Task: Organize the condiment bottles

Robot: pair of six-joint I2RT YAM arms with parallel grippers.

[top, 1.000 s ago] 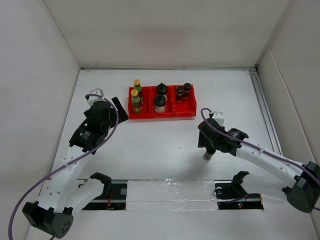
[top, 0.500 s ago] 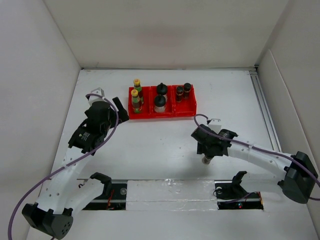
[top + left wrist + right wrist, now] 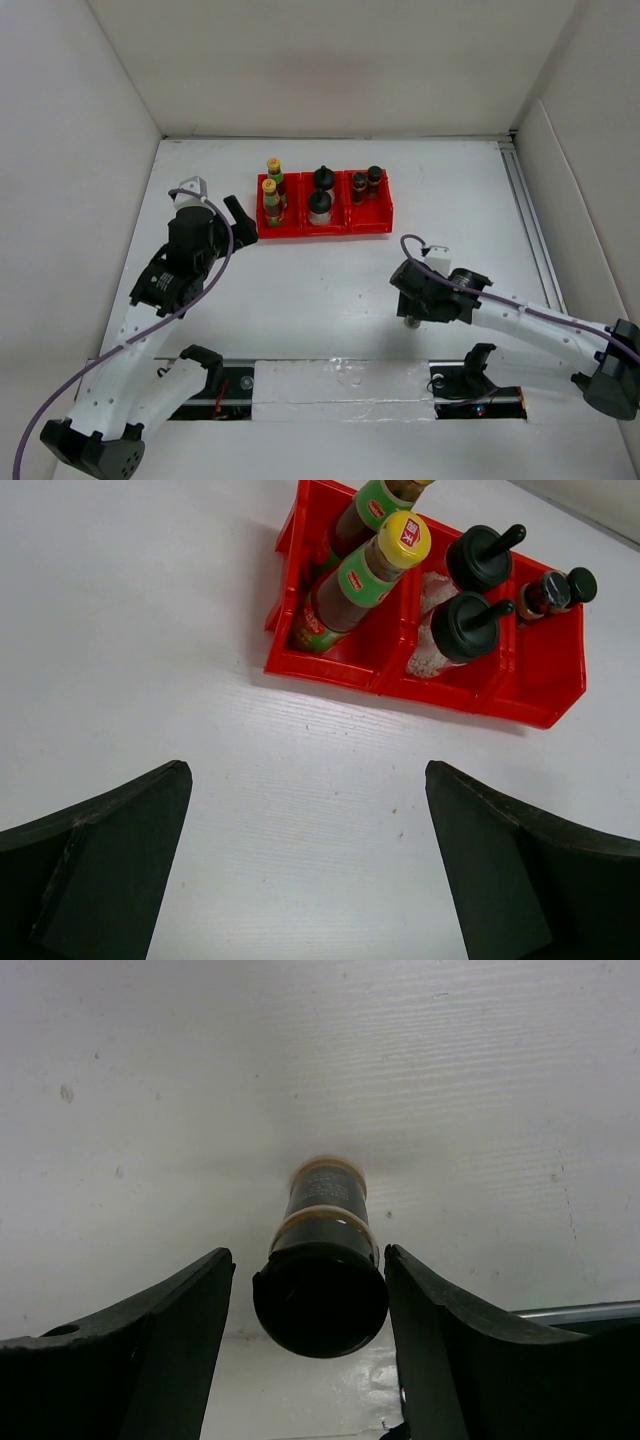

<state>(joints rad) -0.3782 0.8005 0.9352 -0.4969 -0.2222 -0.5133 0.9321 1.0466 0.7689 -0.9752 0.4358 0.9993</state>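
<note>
A small dark-capped shaker point(image 3: 320, 1290) stands on the table near the front edge, seen cap-first in the right wrist view. My right gripper point(image 3: 308, 1253) straddles it, open, with a clear gap on the left side of the cap. From above the shaker point(image 3: 408, 321) peeks out under that gripper point(image 3: 411, 312). The red tray point(image 3: 322, 232) holds two yellow-capped bottles point(image 3: 271, 188), two black-lidded white jars point(image 3: 319, 205) and two shakers point(image 3: 358, 183). My left gripper point(image 3: 240, 218) stands wide open and empty just left of the tray point(image 3: 340, 675).
A metal rail with shiny tape point(image 3: 340, 385) runs along the near edge, close behind the right gripper. White walls enclose the table on three sides. A rail strip point(image 3: 530, 220) runs down the right side.
My right gripper has shifted slightly toward the near edge, staying over the shaker. The left arm has pulled back a little; its jaws stay wide.
</note>
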